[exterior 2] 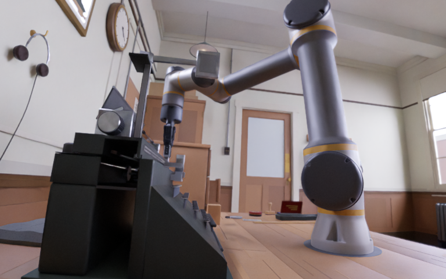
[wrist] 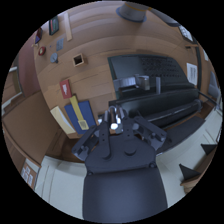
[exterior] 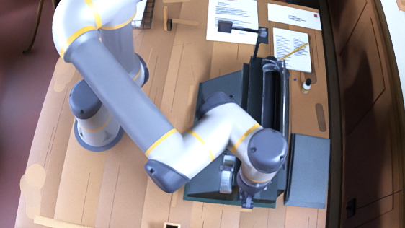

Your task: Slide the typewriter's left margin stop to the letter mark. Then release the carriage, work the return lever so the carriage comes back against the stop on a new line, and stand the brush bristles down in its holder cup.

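A small round silver knob [wrist: 114,124] at the left end of the typewriter's carriage sits between the fingers of my gripper [wrist: 114,116], and I am closed on it from above. The dark green typewriter [exterior: 237,137] sits on the wooden desk, its black roller [exterior: 272,97] running along the carriage. A return lever rises at the carriage's other end, away from my wrist. The margin stop and its marks are hidden from me. A square wooden holder cup [wrist: 78,60] stands on the desk beyond the typewriter's left side. I cannot make out the brush.
A wire tray [exterior: 144,16] sits at the desk's far corner by the arm's base [exterior: 94,119]. A grey mat [exterior: 308,169] lies beside the typewriter. Papers [exterior: 232,18], a pencil and a small bottle [exterior: 306,86] lie past its right end. A red book [wrist: 65,88] and a blue folder lie left.
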